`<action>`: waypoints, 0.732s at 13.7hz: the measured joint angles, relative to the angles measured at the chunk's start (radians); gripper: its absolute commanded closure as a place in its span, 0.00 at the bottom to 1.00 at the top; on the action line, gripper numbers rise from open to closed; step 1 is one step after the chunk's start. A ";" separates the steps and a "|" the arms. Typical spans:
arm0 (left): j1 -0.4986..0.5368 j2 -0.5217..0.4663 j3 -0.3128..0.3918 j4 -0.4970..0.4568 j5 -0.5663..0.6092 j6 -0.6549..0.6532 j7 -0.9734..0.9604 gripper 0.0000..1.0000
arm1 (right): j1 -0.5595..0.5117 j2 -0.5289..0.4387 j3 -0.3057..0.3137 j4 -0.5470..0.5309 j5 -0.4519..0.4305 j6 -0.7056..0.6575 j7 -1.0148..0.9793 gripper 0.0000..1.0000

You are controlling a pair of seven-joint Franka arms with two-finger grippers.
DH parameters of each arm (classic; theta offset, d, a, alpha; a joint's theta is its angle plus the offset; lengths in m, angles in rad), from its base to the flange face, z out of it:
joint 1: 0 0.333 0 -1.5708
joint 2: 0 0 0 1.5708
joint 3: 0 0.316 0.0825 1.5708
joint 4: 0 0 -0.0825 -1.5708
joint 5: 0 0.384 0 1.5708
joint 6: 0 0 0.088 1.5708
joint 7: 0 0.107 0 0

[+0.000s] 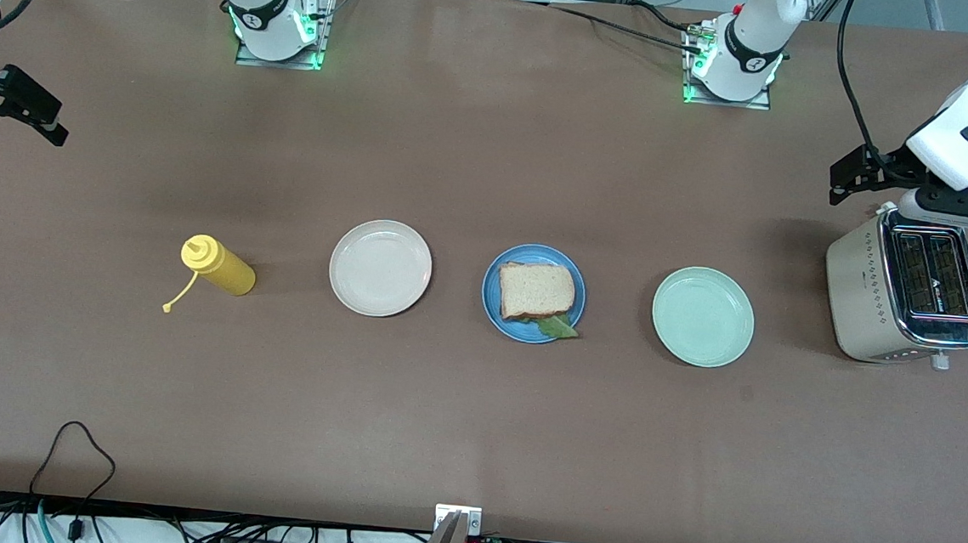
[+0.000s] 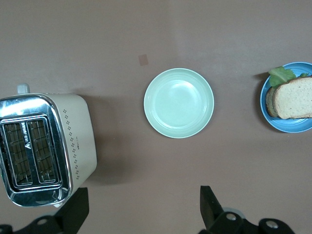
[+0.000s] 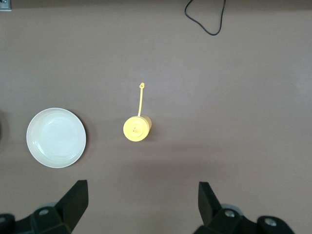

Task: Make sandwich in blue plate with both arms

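Note:
The sandwich lies on the blue plate at the table's middle: a light-brown bread slice on top, green lettuce poking out at the edge nearer the front camera. The left wrist view shows that sandwich and blue plate at its edge. My left gripper hangs open and empty over the table beside the toaster. At the right arm's end of the table my right gripper hangs open and empty, high over bare table.
A mint-green plate sits between the blue plate and a cream toaster with empty slots. A cream-white plate and a yellow squeeze bottle with dangling cap stand toward the right arm's end.

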 measured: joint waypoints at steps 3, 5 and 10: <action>-0.007 0.000 -0.008 0.000 0.000 -0.001 -0.004 0.00 | 0.000 0.000 -0.029 0.009 0.001 -0.001 -0.001 0.00; -0.007 0.000 -0.008 0.000 0.000 -0.002 -0.004 0.00 | 0.000 -0.001 -0.039 0.009 0.001 -0.001 -0.001 0.00; -0.007 0.000 -0.008 0.000 0.000 -0.003 -0.004 0.00 | -0.001 -0.001 -0.058 0.009 0.016 -0.001 -0.001 0.00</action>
